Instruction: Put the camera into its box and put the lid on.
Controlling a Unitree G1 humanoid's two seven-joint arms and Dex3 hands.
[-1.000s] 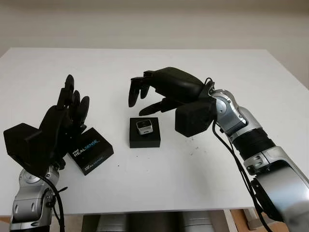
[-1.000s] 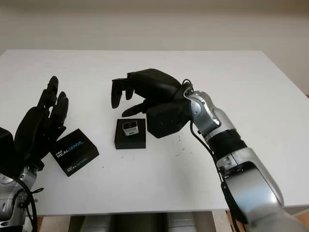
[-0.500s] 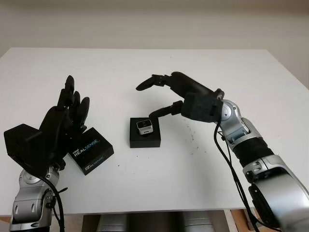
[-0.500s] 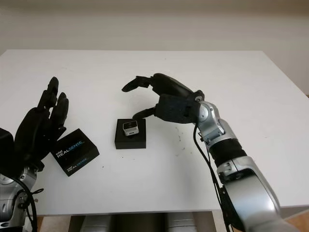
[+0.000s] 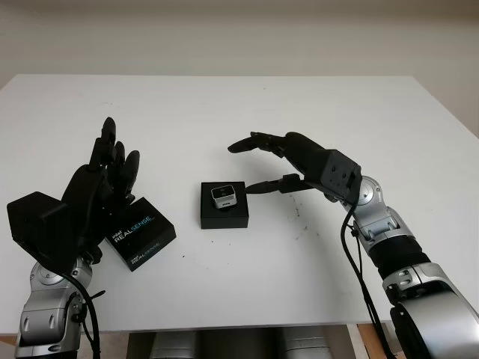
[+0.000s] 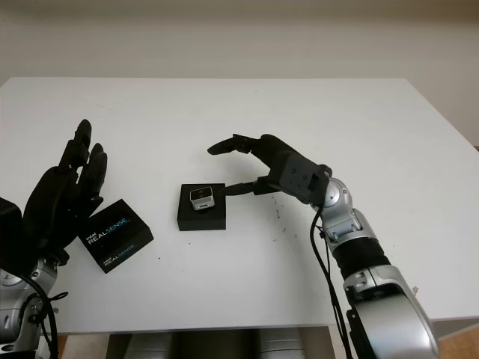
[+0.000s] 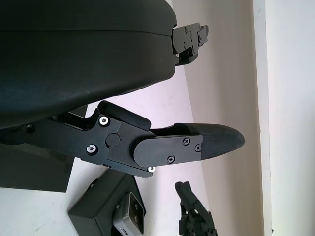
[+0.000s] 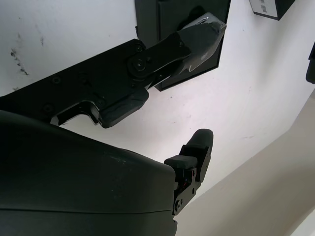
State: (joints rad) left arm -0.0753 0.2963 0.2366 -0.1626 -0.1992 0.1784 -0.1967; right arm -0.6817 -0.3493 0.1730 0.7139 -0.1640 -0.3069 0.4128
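Seen from the head: white table [image 5: 247, 112], small black box [image 5: 224, 204] near the middle, silver camera [image 5: 224, 196] sitting askew on top of it. Lid [image 5: 139, 232], black with REALSENSE lettering, lying flat on the table well left of the box, not on it.

From the left wrist: one corner of the box with the camera's silver face [image 7: 130, 215] just in frame, plus the far-off fingers of the other hand [image 7: 196, 219]; lid lettering not legible there. From the right wrist: box [image 8: 209, 59] from above, mostly covered by the thumb [image 8: 199, 37], camera itself hidden behind it; a corner of the lid [image 8: 268, 7] cut by the frame edge.

Hard to judge from the head views whether the thumb tip touches the box rim or hangs just beside it.

Right hand [image 5: 299, 161] open, holding nothing, just right of the box, palm turned toward it, fingers reaching out above the table, thumb pointing low at the box's right edge. Left hand [image 5: 97, 191] open, empty, raised upright just beside and partly over the lid's left end, fingers pointing up and away.
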